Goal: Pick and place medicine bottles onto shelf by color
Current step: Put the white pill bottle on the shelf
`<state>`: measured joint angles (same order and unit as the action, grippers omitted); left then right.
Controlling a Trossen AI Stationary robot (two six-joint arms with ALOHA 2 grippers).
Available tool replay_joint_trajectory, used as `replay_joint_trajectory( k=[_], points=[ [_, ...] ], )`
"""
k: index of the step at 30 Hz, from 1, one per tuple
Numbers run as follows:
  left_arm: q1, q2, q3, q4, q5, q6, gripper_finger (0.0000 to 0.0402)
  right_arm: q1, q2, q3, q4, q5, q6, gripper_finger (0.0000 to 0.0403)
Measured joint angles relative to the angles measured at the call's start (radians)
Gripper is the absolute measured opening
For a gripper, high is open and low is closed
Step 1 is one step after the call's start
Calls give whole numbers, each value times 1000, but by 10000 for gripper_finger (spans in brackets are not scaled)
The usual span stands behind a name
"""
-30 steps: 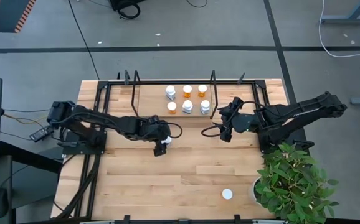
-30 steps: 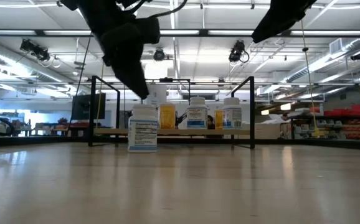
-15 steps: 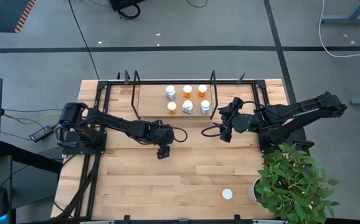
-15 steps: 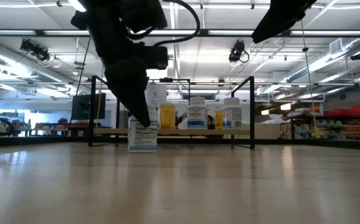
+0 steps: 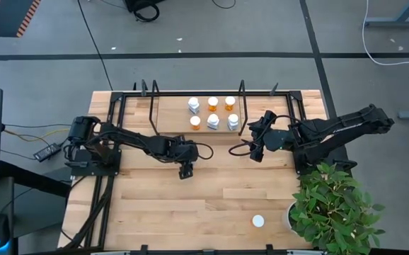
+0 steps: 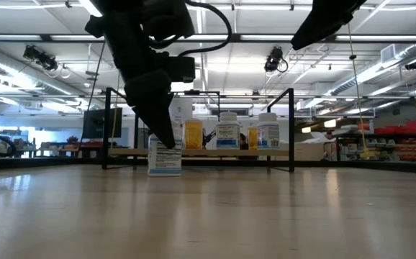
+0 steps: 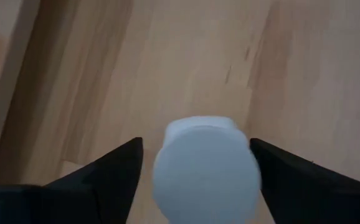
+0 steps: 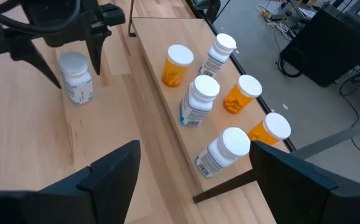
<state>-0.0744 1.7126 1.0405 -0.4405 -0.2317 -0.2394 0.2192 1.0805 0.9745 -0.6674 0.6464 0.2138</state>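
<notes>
A white medicine bottle stands upright on the tabletop, near side of the shelf. My left gripper hangs over it, open, one finger on each side of its cap; in the right wrist view both fingers stand clear of the bottle. Six bottles stand on the shelf board: orange ones and white ones. Another white-capped bottle stands near the table's near right corner. My right gripper is open and waits in the air by the shelf's right end.
The shelf's black wire uprights rise at each short end. A potted plant sits at the near right corner. Black frame rails run along the table's left and far edges. Bare wood lies across the middle and near part of the table.
My left gripper has moved down and slightly toward the table's right, from higher above the white bottle, so its fingers now straddle the cap. The bottle has stayed where it was. In the last half second little has moved.
</notes>
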Motion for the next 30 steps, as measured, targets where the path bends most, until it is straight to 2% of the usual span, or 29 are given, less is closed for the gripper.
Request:
replay_joint_trajectory(
  k=[12,16,22,30],
  points=[
    [50,-4,1,-39,1,-1,174,0,0,0,-17,0,0,310],
    [62,-32,0,-104,1,15,173,0,0,0,-21,0,0,310],
    [109,-147,0,-177,2,65,203,0,0,0,-25,0,0,310],
    [281,-244,0,-188,-31,170,176,-1,0,0,-22,0,-1,310]
  ],
)
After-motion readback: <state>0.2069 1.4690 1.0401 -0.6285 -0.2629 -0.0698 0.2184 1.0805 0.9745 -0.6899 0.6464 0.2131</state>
